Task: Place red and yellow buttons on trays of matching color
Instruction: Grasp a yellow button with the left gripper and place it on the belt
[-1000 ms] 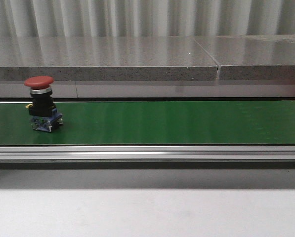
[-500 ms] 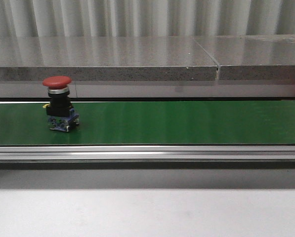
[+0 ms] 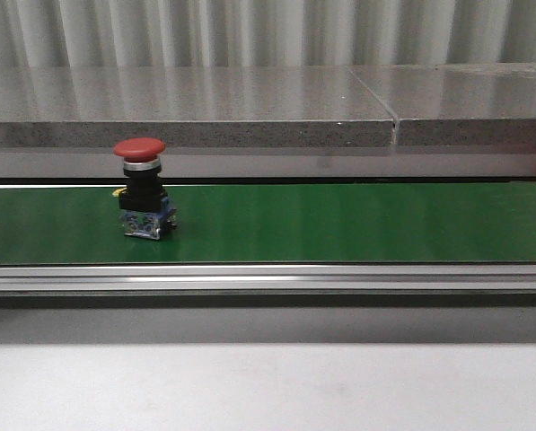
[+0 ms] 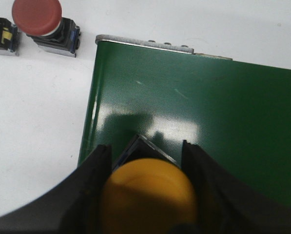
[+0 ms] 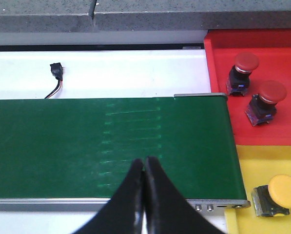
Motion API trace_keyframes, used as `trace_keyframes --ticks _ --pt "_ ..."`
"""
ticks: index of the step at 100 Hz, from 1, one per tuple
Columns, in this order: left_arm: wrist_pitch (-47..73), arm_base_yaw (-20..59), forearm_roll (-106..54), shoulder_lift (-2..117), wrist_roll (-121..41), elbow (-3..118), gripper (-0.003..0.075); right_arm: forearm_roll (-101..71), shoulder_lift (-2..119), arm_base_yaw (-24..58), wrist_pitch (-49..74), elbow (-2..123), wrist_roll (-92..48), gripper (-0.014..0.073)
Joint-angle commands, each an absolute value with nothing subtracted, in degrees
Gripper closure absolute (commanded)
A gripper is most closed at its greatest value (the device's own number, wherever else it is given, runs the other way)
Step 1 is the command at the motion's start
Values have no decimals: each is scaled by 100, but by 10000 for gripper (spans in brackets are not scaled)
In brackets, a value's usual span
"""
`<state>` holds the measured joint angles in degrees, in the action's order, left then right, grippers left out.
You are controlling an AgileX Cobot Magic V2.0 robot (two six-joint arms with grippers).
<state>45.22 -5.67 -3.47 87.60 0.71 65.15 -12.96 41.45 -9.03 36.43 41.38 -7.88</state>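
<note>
I see a red button (image 3: 142, 186) standing upright on the green belt (image 3: 339, 223), toward the belt's left part in my front view; neither arm shows there.

On my left wrist camera, a yellow button (image 4: 147, 195) sits between the left jaws (image 4: 146, 161), which are closed against its sides and hold it just above the belt's end (image 4: 194, 107). Beyond the jaws and off the belt, on the white desk (image 4: 38, 112), stands another red button (image 4: 43, 22), with a further unit (image 4: 1, 36) just beside it, cut off by the frame so I cannot tell its colour.

On my right wrist camera, the right jaws (image 5: 144, 170) are pressed together, holding nothing, over the near part of the belt. To the side of the jaws, past the belt's end, lies a red tray (image 5: 277, 63) with two red buttons (image 5: 242, 68) (image 5: 266, 101) on it, near each other. Closer in on that same side is a yellow tray (image 5: 262, 165) carrying one yellow button (image 5: 277, 195). Beyond the belt, a small black connector (image 5: 55, 71) with its wires lies on the desk.
</note>
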Motion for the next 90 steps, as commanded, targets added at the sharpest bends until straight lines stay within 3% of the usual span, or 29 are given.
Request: trace_keyframes --ticks 1,13,37,44,90 --pt "4245 -522 -426 8640 44 6643 736 -1328 4125 -891 3292 4285 -843 661" --pt "4299 -522 -429 8686 44 6643 645 -1328 4125 -891 3292 4285 -843 661" --pt "4414 -522 -429 8710 44 6643 213 -1328 4125 -891 3292 4285 -843 661" --pt "4426 -522 -429 8697 44 6643 139 -1328 4125 -891 3292 4285 -843 661" --pt "4160 257 -475 7517 -102 6785 132 -1328 4125 -891 3292 4285 -843 661"
